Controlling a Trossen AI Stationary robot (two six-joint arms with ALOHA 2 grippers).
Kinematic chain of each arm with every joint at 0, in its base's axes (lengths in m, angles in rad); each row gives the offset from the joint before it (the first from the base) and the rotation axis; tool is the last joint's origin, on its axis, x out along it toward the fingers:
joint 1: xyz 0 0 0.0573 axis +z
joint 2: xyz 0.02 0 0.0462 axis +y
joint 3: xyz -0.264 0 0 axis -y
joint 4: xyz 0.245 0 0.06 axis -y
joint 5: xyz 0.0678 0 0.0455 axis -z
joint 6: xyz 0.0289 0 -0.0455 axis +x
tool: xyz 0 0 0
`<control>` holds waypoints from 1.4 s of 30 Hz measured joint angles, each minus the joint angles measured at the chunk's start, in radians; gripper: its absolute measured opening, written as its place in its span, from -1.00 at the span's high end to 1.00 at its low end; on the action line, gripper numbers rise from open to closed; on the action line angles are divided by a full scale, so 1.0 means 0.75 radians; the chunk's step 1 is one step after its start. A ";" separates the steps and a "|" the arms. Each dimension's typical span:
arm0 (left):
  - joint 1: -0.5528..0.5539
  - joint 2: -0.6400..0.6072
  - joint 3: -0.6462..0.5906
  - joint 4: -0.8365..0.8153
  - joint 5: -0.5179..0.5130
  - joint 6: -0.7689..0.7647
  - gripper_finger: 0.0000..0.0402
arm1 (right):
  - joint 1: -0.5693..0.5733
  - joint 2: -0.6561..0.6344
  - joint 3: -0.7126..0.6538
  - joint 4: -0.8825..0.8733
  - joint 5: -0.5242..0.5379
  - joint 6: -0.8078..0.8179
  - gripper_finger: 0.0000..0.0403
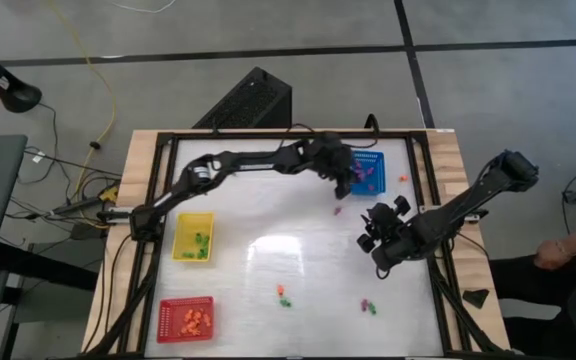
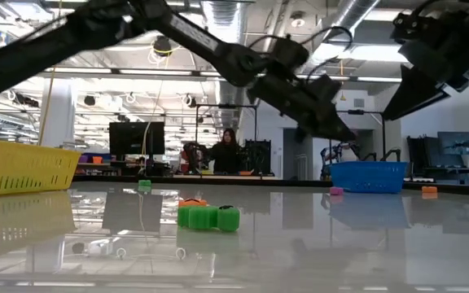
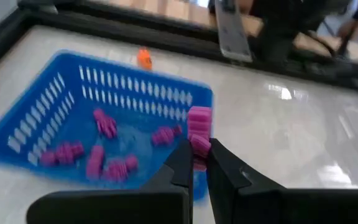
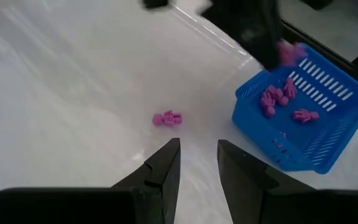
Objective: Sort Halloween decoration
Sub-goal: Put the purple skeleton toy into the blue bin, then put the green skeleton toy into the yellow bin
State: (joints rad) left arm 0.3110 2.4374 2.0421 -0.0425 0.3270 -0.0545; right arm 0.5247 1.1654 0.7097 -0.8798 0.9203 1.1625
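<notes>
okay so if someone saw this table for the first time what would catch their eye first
The left gripper, its fingers shut on a purple piece, hangs over the blue tray at the table's far edge. The right gripper hovers open near a lone purple piece beside that tray.

You're looking across a glossy white tabletop [image 2: 316, 244] into an open workshop: exposed ducts [image 2: 357, 12] overhead, bright ceiling lights, dark monitors [image 2: 137, 138] on benches, a person [image 2: 228, 150] standing behind them. From above, grey floor [image 1: 268, 25] crossed by black lines and a yellow cable [image 1: 98, 90].
</notes>
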 joint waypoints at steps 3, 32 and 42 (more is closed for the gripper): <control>0.011 0.110 0.149 0.003 0.000 -0.045 0.97 | -0.001 0.017 0.000 0.000 0.001 0.000 0.32; 0.068 0.141 0.407 -0.391 0.087 0.002 0.23 | -0.002 0.027 0.000 0.005 -0.041 0.006 0.32; 0.094 -0.285 0.389 -1.225 -0.090 0.406 0.23 | -0.039 0.026 0.000 0.110 -0.128 -0.155 0.32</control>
State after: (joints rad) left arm 0.3817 2.2234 2.3341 -0.9615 0.2597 0.2501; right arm 0.4957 1.1851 0.7097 -0.7974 0.8240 1.0463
